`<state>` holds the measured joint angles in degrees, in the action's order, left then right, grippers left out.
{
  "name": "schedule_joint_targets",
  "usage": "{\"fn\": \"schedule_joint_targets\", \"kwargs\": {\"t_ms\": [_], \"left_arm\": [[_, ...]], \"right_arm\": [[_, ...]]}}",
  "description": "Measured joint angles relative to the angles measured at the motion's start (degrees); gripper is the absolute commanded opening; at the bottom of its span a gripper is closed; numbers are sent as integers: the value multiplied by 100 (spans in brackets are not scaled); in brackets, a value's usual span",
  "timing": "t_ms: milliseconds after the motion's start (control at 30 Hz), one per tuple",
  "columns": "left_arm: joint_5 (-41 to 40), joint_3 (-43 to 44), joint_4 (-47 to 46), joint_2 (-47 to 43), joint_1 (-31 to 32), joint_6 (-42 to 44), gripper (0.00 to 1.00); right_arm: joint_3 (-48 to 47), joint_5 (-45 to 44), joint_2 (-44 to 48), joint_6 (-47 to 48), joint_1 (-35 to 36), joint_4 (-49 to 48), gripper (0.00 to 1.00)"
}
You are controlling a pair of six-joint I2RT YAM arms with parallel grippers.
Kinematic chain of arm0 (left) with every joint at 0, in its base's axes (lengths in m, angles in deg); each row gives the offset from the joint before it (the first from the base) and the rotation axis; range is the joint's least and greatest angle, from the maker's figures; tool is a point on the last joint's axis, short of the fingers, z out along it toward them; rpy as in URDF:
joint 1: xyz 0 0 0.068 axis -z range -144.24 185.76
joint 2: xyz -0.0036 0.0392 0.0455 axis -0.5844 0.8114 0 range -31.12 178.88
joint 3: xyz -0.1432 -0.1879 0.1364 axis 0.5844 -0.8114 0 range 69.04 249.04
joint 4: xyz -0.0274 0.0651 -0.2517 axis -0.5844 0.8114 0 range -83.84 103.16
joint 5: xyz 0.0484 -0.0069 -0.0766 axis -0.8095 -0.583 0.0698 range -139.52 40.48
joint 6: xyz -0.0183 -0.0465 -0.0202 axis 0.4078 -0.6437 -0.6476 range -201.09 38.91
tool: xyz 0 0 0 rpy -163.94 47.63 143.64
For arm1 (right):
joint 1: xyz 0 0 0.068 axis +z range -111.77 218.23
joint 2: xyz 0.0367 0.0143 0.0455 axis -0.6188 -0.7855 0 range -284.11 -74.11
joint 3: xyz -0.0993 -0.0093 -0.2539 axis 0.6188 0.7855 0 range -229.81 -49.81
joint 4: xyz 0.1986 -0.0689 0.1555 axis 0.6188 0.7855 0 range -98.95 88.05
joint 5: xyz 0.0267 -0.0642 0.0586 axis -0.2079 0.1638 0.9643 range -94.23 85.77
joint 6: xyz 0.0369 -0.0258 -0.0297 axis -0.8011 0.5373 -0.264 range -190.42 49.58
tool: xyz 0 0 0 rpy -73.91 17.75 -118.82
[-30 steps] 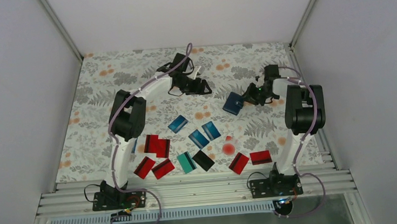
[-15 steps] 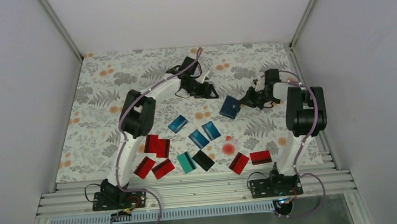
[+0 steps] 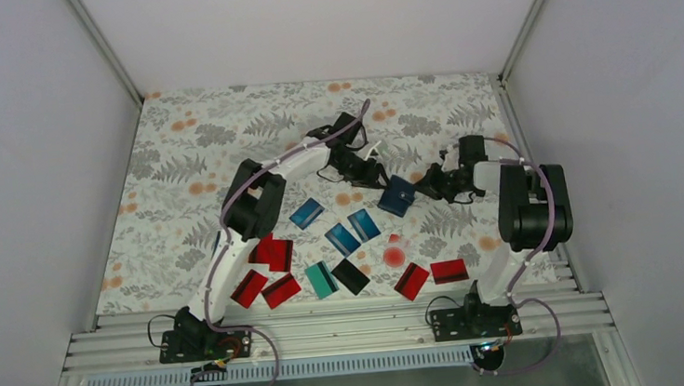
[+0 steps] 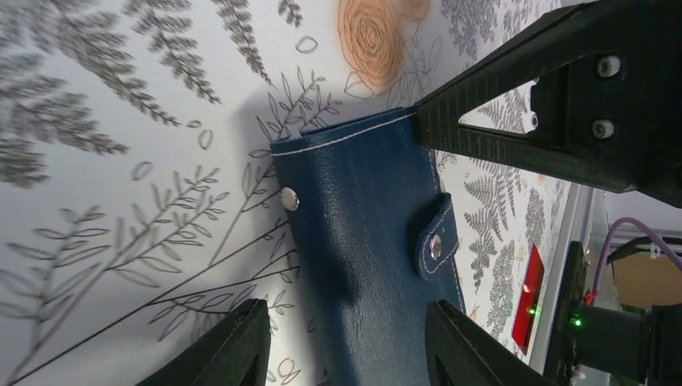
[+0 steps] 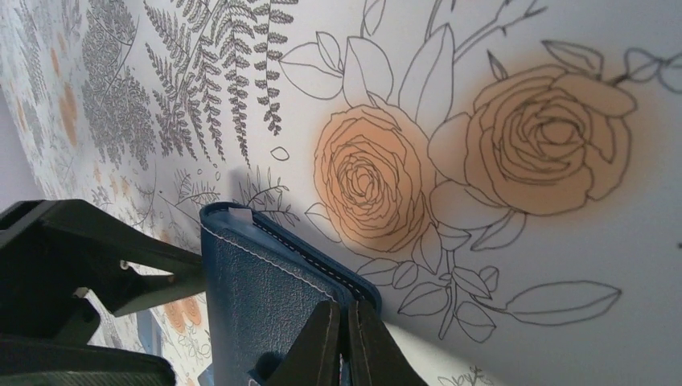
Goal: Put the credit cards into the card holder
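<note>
while the right gripper [image 3: 424, 186] stays clamped on the card holder [image 3: 397, 195], it has slid toward 7 o'clock, at 1 o'clock of the credit cards [image 3: 343, 239]; left gripper [image 3: 376, 175], half-wide, now straddles it. wrist views crop the holder's end.

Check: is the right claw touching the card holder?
Touching. The right wrist view shows the right claw pinched shut on the card holder at its stitched edge.

Fern-and-rose print tabletop [image 3: 177, 161] carries, across its near half, three blue cards [image 3: 342, 240], several red cards [image 3: 271, 251] overlapping at left with two more at right, a teal card [image 3: 321, 279] beside a black card [image 3: 350, 276], a small clear piece [image 3: 393, 254] with a red dot, and farther back a navy card holder [image 3: 397, 195].
</note>
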<state>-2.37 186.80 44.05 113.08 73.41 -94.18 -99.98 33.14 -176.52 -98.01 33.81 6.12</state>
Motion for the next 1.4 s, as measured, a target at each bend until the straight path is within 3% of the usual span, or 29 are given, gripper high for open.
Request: {"fn": "schedule_joint_targets", "kwargs": {"t_ms": [133, 467, 667, 733, 933, 1067, 1267, 1400], "left_arm": [[125, 46, -4, 105, 90, -50, 41], [286, 125, -188, 319, 87, -280, 6], [494, -44, -476, 317, 94, -455, 2], [505, -48, -507, 317, 105, -501, 2], [402, -72, -527, 195, 149, -577, 2], [295, -85, -525, -42, 129, -610, 2], [289, -48, -494, -570, -39, -769, 2], [302, 192, -426, -949, -269, -907, 2]], "right_arm": [[273, 4, 107, -138, 0, -372, 4], [649, 13, 284, -337, -13, -861, 4], [748, -55, 420, -339, -13, -870, 5], [745, -98, 459, -315, -15, -817, 14], [570, -315, 796, -24, -13, -170, 59], [304, -289, 1344, 162, -15, 114, 82], [66, 31, 1965, 398, -66, 330, 94], [-9, 448, 2090, 525, -179, 476, 95]]}}
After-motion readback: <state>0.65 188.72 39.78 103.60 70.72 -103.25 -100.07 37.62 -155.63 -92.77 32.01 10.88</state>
